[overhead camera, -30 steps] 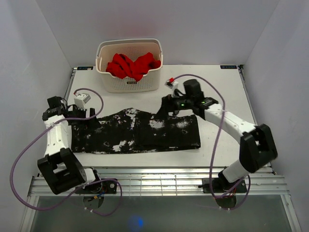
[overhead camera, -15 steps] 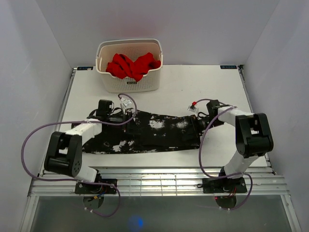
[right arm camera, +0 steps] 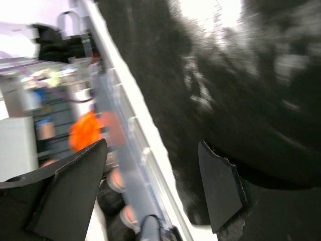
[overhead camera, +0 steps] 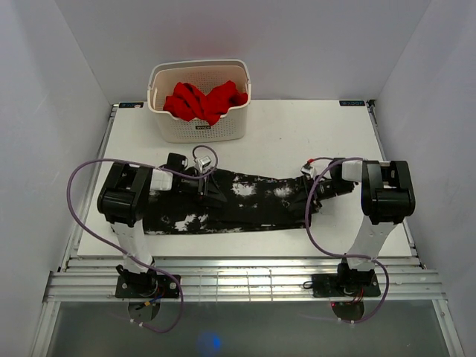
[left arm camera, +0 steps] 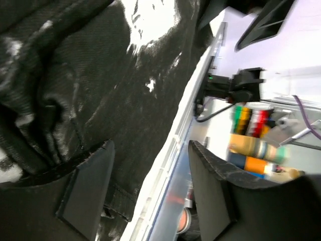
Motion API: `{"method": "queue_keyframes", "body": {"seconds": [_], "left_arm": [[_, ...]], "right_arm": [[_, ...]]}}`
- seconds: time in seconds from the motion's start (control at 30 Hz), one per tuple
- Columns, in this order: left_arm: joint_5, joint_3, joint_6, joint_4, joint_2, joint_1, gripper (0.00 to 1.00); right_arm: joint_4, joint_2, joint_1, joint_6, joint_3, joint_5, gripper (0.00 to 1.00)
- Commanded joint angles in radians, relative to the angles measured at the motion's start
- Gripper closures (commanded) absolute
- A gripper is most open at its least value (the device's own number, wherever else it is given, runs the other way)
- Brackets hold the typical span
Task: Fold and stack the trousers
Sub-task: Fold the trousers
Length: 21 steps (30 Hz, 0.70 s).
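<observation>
The trousers (overhead camera: 253, 204), black with white speckles, lie lengthwise across the middle of the table. My left gripper (overhead camera: 210, 192) is low over their upper edge, left of centre. In the left wrist view it (left arm camera: 150, 193) is open: one finger (left arm camera: 85, 196) rests against the dark fabric (left arm camera: 100, 75), and nothing sits in the gap. My right gripper (overhead camera: 316, 195) is at the right end of the trousers. In the blurred right wrist view it (right arm camera: 148, 188) is also open, with one finger (right arm camera: 220, 186) against the cloth (right arm camera: 241, 75) and the other over the table's edge.
A white basket (overhead camera: 201, 128) holding a red garment (overhead camera: 202, 100) stands at the back of the table, left of centre. Both arms fold low over the white tabletop (overhead camera: 297, 134). A metal rail (overhead camera: 245, 277) runs along the near edge.
Both arms swung down. The left gripper moved right onto the trousers and the right gripper moved to their right end. Both sets of jaws narrowed somewhat.
</observation>
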State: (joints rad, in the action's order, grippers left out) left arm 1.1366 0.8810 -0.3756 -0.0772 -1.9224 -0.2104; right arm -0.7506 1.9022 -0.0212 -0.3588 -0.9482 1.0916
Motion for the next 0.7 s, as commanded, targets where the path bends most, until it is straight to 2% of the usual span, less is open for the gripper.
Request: {"method": "queue_keyframes", "body": {"seconds": [0.0, 0.1, 0.2, 0.27, 0.43, 0.5, 0.67], "left_arm": [[-0.147, 0.062, 0.142, -0.084, 0.084, 0.002, 0.27], [-0.192, 0.116, 0.237, -0.208, 0.218, 0.015, 0.19], [-0.167, 0.119, 0.234, -0.266, 0.337, 0.113, 0.13], [-0.167, 0.128, 0.260, -0.347, 0.378, 0.207, 0.10], [-0.181, 0.176, 0.470, -0.568, 0.411, 0.483, 0.10], [-0.179, 0.168, 0.521, -0.644, 0.416, 0.581, 0.10], [-0.170, 0.157, 0.658, -0.757, 0.402, 0.730, 0.10]], "right_arm": [[-0.021, -0.164, 0.064, -0.034, -0.090, -0.173, 0.22], [-0.055, -0.276, 0.142, -0.017, -0.121, -0.275, 0.25], [-0.040, -0.350, 0.204, -0.016, -0.098, -0.416, 0.29], [-0.007, -0.362, 0.214, -0.011, -0.061, -0.476, 0.35], [0.109, -0.313, 0.213, 0.055, 0.003, -0.454, 0.48], [0.176, -0.276, 0.210, 0.078, 0.018, -0.441, 0.50], [0.243, -0.183, 0.184, 0.107, 0.025, -0.407, 0.49]]}}
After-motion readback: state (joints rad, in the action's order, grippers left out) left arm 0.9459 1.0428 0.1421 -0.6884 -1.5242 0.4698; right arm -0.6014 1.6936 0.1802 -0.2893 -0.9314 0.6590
